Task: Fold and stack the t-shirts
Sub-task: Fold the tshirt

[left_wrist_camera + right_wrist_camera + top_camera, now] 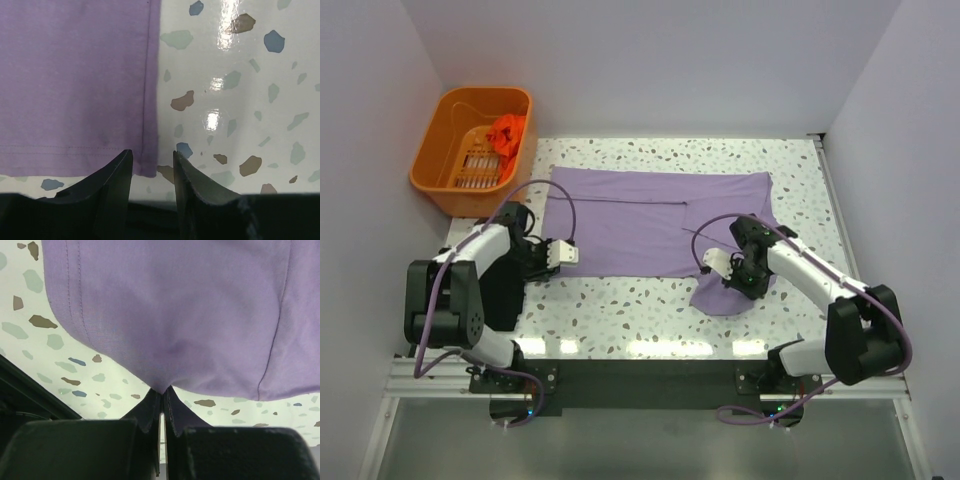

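A lilac-purple t-shirt (650, 220) lies spread flat across the middle of the speckled table (620, 315). My left gripper (570, 256) sits at its near left corner. In the left wrist view that gripper (151, 161) stands open, and the hemmed corner of the shirt (75, 75) lies on the table between the two fingers without being pinched. My right gripper (712, 268) is at the shirt's near right side. The right wrist view shows it (163, 390) shut on a pinch of the purple cloth (175, 305), which bunches up at the fingertips. An orange-red t-shirt (507, 132) lies crumpled in the basket.
The orange plastic basket (432, 150) with slotted sides stands off the table's far left corner. White walls close in the left, back and right sides. The arm bases and a dark rail run along the near edge.
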Robot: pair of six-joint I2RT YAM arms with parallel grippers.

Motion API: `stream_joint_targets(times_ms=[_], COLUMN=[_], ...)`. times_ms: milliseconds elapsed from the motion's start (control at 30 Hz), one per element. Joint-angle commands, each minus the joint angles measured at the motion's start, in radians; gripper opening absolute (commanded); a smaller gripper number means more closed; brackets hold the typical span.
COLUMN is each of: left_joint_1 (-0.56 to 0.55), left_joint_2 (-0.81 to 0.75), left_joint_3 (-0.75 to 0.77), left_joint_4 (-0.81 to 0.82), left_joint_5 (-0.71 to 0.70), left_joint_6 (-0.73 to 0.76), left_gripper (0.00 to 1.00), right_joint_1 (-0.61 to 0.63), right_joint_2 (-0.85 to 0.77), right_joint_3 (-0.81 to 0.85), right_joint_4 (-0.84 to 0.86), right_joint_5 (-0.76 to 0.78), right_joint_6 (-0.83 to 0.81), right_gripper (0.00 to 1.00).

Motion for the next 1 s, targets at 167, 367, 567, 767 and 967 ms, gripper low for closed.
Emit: stream_joint_targets(times_ms=[167,367,567,767,967], left_joint_1=[0.007,0.007,0.007,0.007,0.05], left_joint_2=[0.047,0.039,-0.071,-0.142,-0.159], left_joint_3=[-0.046,-0.039,-0.096,-0.096,-0.009], left_joint_4=[0.061,0.032,0.006,-0.069,-0.148], left_joint_5=[-0.052,-0.047,-0.032,-0.007,0.039], left_joint_6=[0.099,0.116,0.156,0.164,0.151], left_gripper=[0.4,0.15,0.0,0.0,0.0], right_joint_1=[-0.024,-0.035,-0.037,-0.038,-0.061], right_joint_2=[-0.063,-0.102,-0.171,-0.261,-0.271], right_joint_3=[0.042,0.053,0.033,0.034,0.079], right_joint_4=[-0.07,-0.113,-0.16,-0.254,-0.24], right_joint_5=[-0.013,-0.02,-0.028,-0.034,-0.011], right_joint_6=[0.002,0.002,0.01,0.019,0.003], right_gripper=[0.0,0.0,0.0,0.0,0.0])
